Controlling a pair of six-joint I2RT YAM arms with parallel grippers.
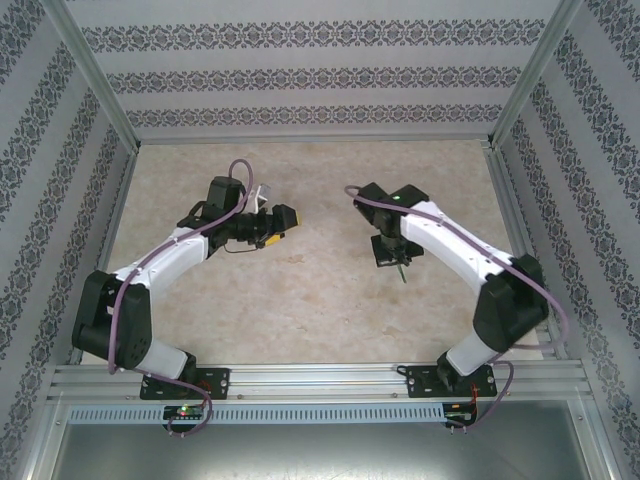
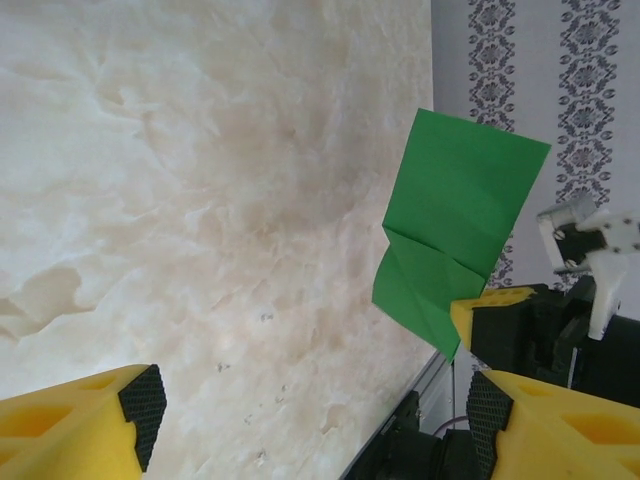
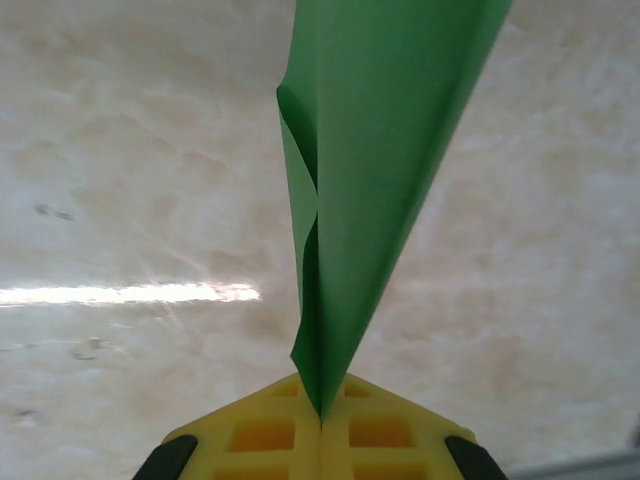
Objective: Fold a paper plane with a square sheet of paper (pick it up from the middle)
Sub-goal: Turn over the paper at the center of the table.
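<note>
At the near edge, a ribbed aluminium rail (image 1: 320,380) carries the black bases of two white-and-black arms. Beyond it lies the beige tabletop (image 1: 330,300), marbled in cream and tan and faintly wrinkled like crumpled film, with a glossy streak of reflected light in the right wrist view.

The left claw (image 1: 283,222) sits left of the tabletop's middle, its fingers slanting down and pointing towards the right edge. In the left wrist view this claw (image 2: 315,410) has blocky yellow plastic fingers (image 2: 70,425) faced with black ridged rubber pads. They are spread wide apart with only bare tabletop (image 2: 200,200) between them, and they grasp and touch nothing.

The right claw (image 1: 393,258) hangs just right of the middle, pointing down. From its own wrist, its yellow lattice-moulded fingers (image 3: 262,432) are pressed together, and the claw (image 3: 320,415) pinches the narrow end of a thin, smooth, bright-green sheet of paper (image 3: 380,150). The sheet is folded over on itself. It fans out from the clamp into a widening wedge, with one loose flap curling along its left side.

From the left wrist, the sheet (image 2: 455,220) is a flat panel with sharp corners and a slanting crease near the clamped end. It stands out from the right claw (image 2: 470,320) and is well apart from the left claw's fingers. From above, it is only a green sliver (image 1: 402,270) below the right claw.

At the far edge stand walls papered in pale grey with dark floral bands (image 1: 300,75).
</note>
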